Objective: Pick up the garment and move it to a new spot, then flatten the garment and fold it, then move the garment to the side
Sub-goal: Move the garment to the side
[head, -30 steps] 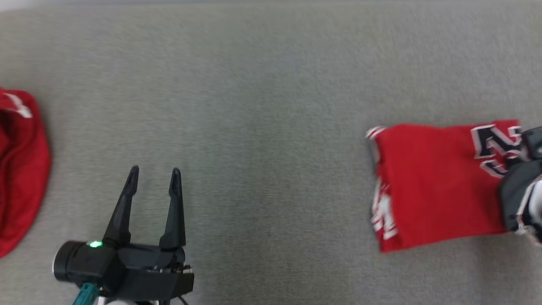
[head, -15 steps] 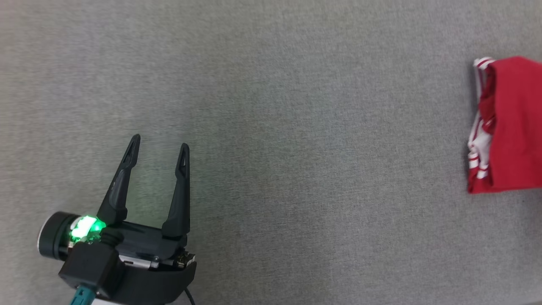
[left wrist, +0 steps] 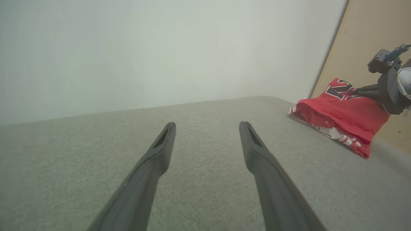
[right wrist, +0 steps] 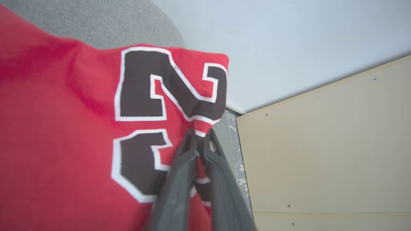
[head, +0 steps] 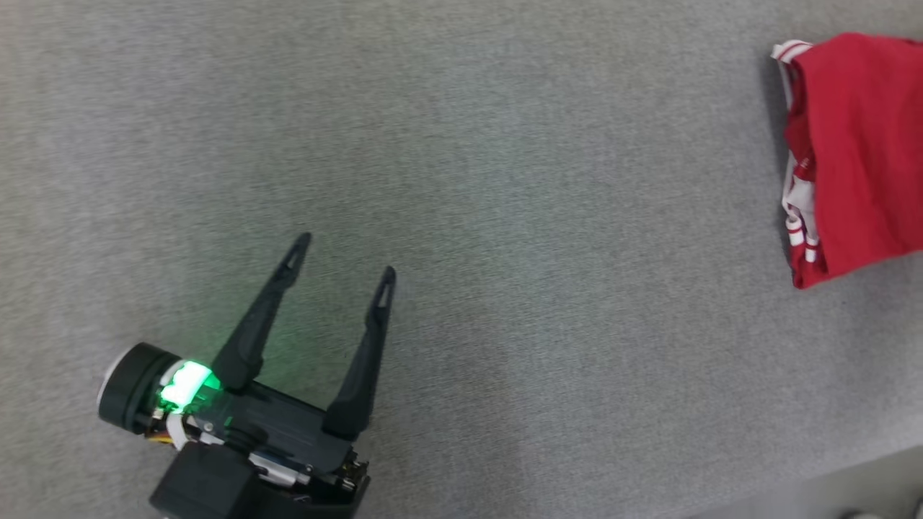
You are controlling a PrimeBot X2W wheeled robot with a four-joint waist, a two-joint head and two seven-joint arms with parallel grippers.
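While right jaws pinch the red garment (right wrist: 64, 144) | left jaws stand wide over grey surface (head: 505, 180)

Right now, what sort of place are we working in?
Probably an indoor lab or test room: a grey fabric-covered surface, a plain pale wall, and a bare plywood panel beside the red jersey.

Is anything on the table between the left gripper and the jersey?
Nothing visible: bare grey surface lies between the open left gripper and the red jersey, whose edge the right gripper pinches.
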